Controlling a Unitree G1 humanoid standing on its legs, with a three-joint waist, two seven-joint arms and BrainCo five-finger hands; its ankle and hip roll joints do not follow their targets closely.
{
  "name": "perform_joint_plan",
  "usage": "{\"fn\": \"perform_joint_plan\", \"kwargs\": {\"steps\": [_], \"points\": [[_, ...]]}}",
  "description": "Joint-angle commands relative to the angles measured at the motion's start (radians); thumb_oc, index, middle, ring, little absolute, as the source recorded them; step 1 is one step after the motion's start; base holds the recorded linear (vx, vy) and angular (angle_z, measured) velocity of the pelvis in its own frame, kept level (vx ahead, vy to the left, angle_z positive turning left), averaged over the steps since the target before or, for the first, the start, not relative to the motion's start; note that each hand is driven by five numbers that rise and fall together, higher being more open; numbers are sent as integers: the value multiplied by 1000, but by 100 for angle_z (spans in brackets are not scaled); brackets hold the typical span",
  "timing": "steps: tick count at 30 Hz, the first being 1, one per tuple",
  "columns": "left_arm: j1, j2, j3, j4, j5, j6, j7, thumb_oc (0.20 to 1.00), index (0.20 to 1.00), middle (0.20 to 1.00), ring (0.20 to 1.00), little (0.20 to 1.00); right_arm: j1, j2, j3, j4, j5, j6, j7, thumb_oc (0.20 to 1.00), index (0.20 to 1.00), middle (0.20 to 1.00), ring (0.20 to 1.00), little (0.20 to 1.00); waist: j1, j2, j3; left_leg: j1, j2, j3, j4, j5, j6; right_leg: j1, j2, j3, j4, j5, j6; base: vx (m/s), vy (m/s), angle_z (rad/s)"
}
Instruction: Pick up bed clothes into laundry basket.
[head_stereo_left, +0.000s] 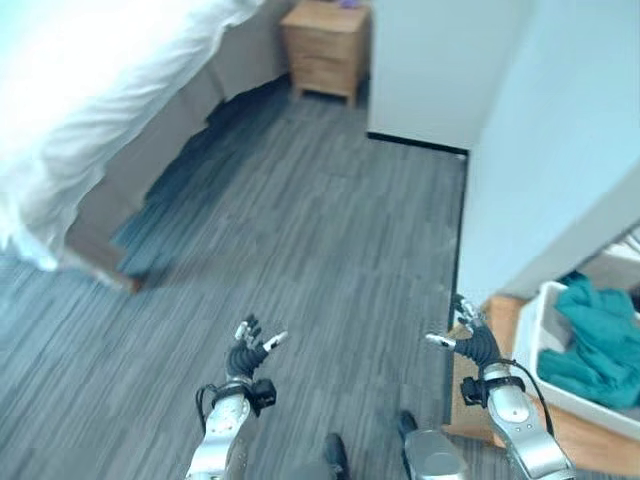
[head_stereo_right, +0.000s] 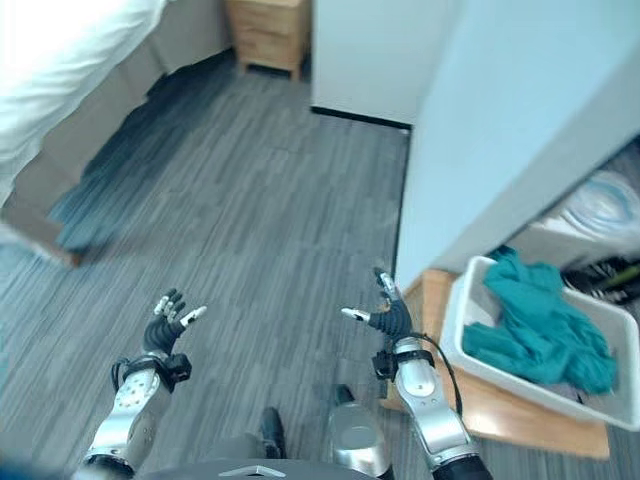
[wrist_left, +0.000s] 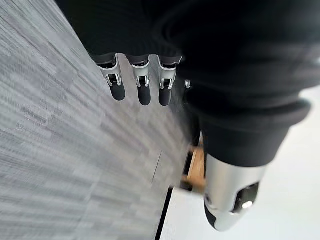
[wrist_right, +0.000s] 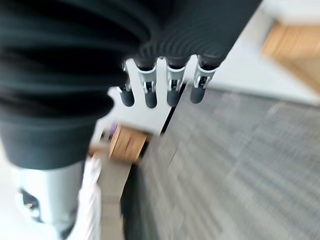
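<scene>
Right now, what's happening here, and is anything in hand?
Nothing is held. The left hand and right hand both hover open over the grey floor. Teal clothes already lie in the white laundry basket at the robot's right. The bed with its white sheet stands ahead to the left.

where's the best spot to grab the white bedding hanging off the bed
Probably the low hanging fold of the white bedding near the bed's foot corner, approached from the open floor side. That edge droops free of the mattress, so fingers could close round loose cloth instead of pressing flat fabric. Both the left hand and right hand are open and empty, well short of it.
</scene>
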Motion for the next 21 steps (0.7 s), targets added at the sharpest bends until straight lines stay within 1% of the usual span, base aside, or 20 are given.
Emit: {"fn": "perform_joint_plan", "kwargs": {"steps": [1, 2, 3, 4, 5, 6, 7, 8, 9, 10, 11, 13, 14, 15, 16, 17, 18, 19, 20, 21], "points": [[16, 4, 16, -81, -45, -63, -30, 1000, 1000, 1000, 1000, 1000, -85, -24, 13, 6, 10, -47, 16, 1000, 1000, 1000, 1000, 1000, 21, -5, -23, 9, 98, 24, 187, -40, -72, 168, -49, -88, -233, 134, 26, 115, -210, 66], [13, -5, 15, -79, -54, -68, -29, 1000, 1000, 1000, 1000, 1000, -93, -31, 15, 11, 10, -47, 14, 1000, 1000, 1000, 1000, 1000, 29, -3, -15, -24, 97, 18, 240, -14, -87, 189, -54, -111, -251, 136, 19, 21, -219, 59], [2, -13, 13, -79, -63, -74, -23, 1000, 1000, 1000, 1000, 1000, -106, -38, 16, 9, 15, -48, 12, 1000, 1000, 1000, 1000, 1000, 38, -6, -1, -74, 95, 34, 302, 15, -97, 205, -67, -139, -264, 140, 15, -31, -204, 81], [-4, -21, 14, -78, -71, -79, -17, 1000, 1000, 1000, 1000, 1000, -117, -47, 18, 14, 9, -50, 14, 1000, 1000, 1000, 1000, 1000, 35, -5, 1, -104, 110, 90, 321, 13, -95, 217, -78, -177, -283, 141, 15, -50, -181, 91], [-3, -27, 18, -78, -80, -83, -17, 1000, 1000, 1000, 1000, 1000, -126, -52, 22, 19, 3, -47, 12, 1000, 1000, 1000, 1000, 1000, 36, -2, -1, -105, 128, 153, 313, 9, -87, 223, -83, -202, -290, 134, 15, -16, -106, 113], [-3, -27, 19, -78, -80, -83, -17, 1000, 1000, 1000, 1000, 1000, -127, -52, 22, 20, 3, -48, 12, 1000, 1000, 1000, 1000, 1000, 37, -1, -1, -105, 128, 155, 313, 8, -87, 222, -83, -201, -290, 134, 15, 4, -81, 79], [6, -37, 29, -81, -89, -87, -18, 1000, 1000, 1000, 1000, 1000, -141, -51, 32, 23, 1, -45, 10, 1000, 1000, 1000, 1000, 1000, 45, 5, -2, -121, 121, 232, 292, -5, -70, 232, -80, -214, -293, 124, 15, 49, -36, 68], [16, -39, 38, -81, -89, -87, -15, 1000, 1000, 1000, 1000, 1000, -151, -58, 39, 25, -6, -46, 15, 1000, 1000, 1000, 1000, 1000, 51, 14, -4, -106, 106, 236, 243, -22, -56, 235, -75, -218, -290, 118, 23, 43, -39, 41], [16, -39, 39, -81, -89, -87, -15, 1000, 1000, 1000, 1000, 1000, -151, -58, 40, 25, -6, -46, 15, 1000, 1000, 1000, 1000, 1000, 51, 13, -6, -107, 104, 237, 237, -16, -55, 232, -76, -216, -291, 121, 23, 103, 82, 23], [34, -44, 54, -83, -91, -89, -7, 1000, 1000, 1000, 1000, 1000, -164, -58, 55, 18, -15, -42, 22, 1000, 1000, 1000, 1000, 1000, 64, 32, -8, -69, 80, 187, 133, -13, -45, 221, -70, -228, -269, 111, 30, 92, 78, 10], [32, -43, 54, -80, -89, -90, -6, 1000, 1000, 1000, 1000, 1000, -173, -52, 56, 26, -23, -46, 22, 1000, 1000, 1000, 1000, 1000, 69, 38, -14, -46, 70, 159, 77, -9, -36, 215, -66, -238, -245, 97, 34, 107, 72, -8], [1, -26, 43, -71, -69, -89, 6, 1000, 1000, 1000, 1000, 1000, -192, -45, 59, 52, -52, -46, 8, 1000, 1000, 1000, 1000, 1000, 77, 37, -23, -19, 64, 130, 24, 4, -14, 176, -71, -263, -126, 72, 47, 116, 40, -7], [-5, -20, 41, -72, -55, -87, 10, 1000, 1000, 1000, 1000, 1000, -200, -36, 62, 63, -57, -46, 1, 1000, 1000, 1000, 1000, 1000, 85, 35, -27, 3, 52, 115, -4, 5, 1, 141, -76, -270, -19, 71, 66, 121, 53, 28], [-5, -19, 42, -72, -55, -87, 10, 1000, 1000, 1000, 1000, 1000, -202, -36, 62, 64, -57, -47, 1, 1000, 1000, 1000, 1000, 1000, 86, 35, -32, -2, 52, 117, -6, 9, 1, 133, -76, -268, -18, 73, 66, 157, 74, 42], [-23, 3, 55, -74, -23, -86, 34, 1000, 1000, 1000, 1000, 1000, -227, -35, 75, 63, -100, -41, -4, 1000, 1000, 1000, 1000, 1000, 94, 29, -2, 47, 34, 72, -41, 13, 30, 22, -87, -224, 257, 178, 108, 103, 55, 37], [-29, 6, 59, -75, -11, -94, 53, 1000, 1000, 1000, 1000, 1000, -233, -30, 75, 65, -113, -44, -14, 1000, 1000, 1000, 1000, 1000, 91, 34, 16, 59, 45, 47, -54, 23, 33, -24, -59, -191, 344, 208, 105, 134, 27, 30], [-39, 7, 64, -69, -8, -101, 72, 1000, 1000, 1000, 1000, 1000, -232, -31, 68, 71, -123, -43, -25, 1000, 1000, 1000, 1000, 1000, 91, 31, 31, 81, 44, 17, -75, 28, 36, -76, -18, -157, 419, 188, 95, 32, -29, 25], [-40, 7, 65, -69, -7, -101, 72, 1000, 1000, 1000, 1000, 1000, -233, -31, 67, 71, -123, -43, -26, 1000, 1000, 1000, 1000, 1000, 93, 32, 29, 77, 47, 18, -76, 31, 35, -80, -16, -157, 416, 192, 93, 136, -119, 66], [-62, 5, 57, -58, -12, -112, 78, 1000, 1000, 1000, 1000, 1000, -244, -40, 49, 82, -125, -41, -52, 1000, 1000, 1000, 1000, 1000, 92, 25, 23, 81, 42, -24, -85, 25, 29, -118, 27, -127, 339, 156, 85, 118, -90, 81], [-62, 5, 57, -58, -12, -113, 78, 1000, 1000, 1000, 1000, 1000, -244, -40, 49, 82, -125, -41, -52, 1000, 1000, 1000, 1000, 1000, 89, 26, 23, 81, 43, -27, -85, 24, 28, -115, 27, -130, 337, 154, 85, 314, -212, 102]]}}
